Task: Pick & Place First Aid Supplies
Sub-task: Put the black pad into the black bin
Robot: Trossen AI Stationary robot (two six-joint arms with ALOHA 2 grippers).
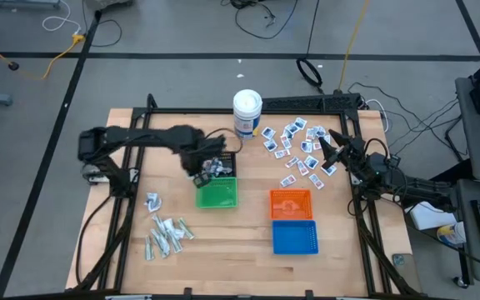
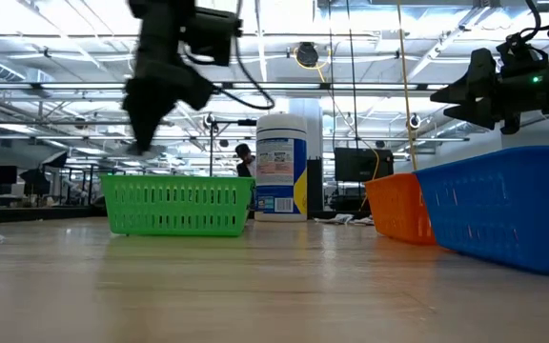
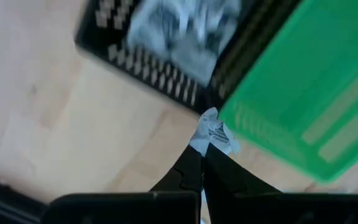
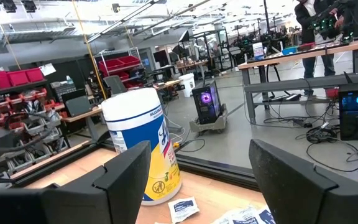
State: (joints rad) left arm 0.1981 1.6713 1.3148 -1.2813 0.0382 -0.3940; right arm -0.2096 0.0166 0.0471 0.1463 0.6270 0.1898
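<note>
My left gripper [image 3: 202, 155] is shut on one small pale strip packet [image 3: 213, 134] and hangs above the wood, just off the corner where the black basket [image 3: 143, 67] meets the green basket [image 3: 303, 93]. In the high view it [image 1: 200, 176] sits at the green basket's [image 1: 217, 194] far left corner. More pale packets lie in the black basket [image 1: 222, 165]. White squares with blue print [image 1: 298, 150] are strewn at the far right, grey strips [image 1: 165, 233] at the near left. My right gripper [image 1: 327, 150] waits open above the squares. My left gripper pinches the packet's one end [image 3: 207, 144] between its two fingertips, coming from above and pointing down. The rest of the packet sticks out past the tips, crumpled, and is lifted clear of the table and both baskets.
A white canister [image 1: 247, 112] stands at the far middle, also close before my right gripper [image 4: 207, 177]. An orange basket [image 1: 291, 203] and a blue basket [image 1: 294, 237] sit right of the green one. Bare wood shows between the grey strips and the green basket.
</note>
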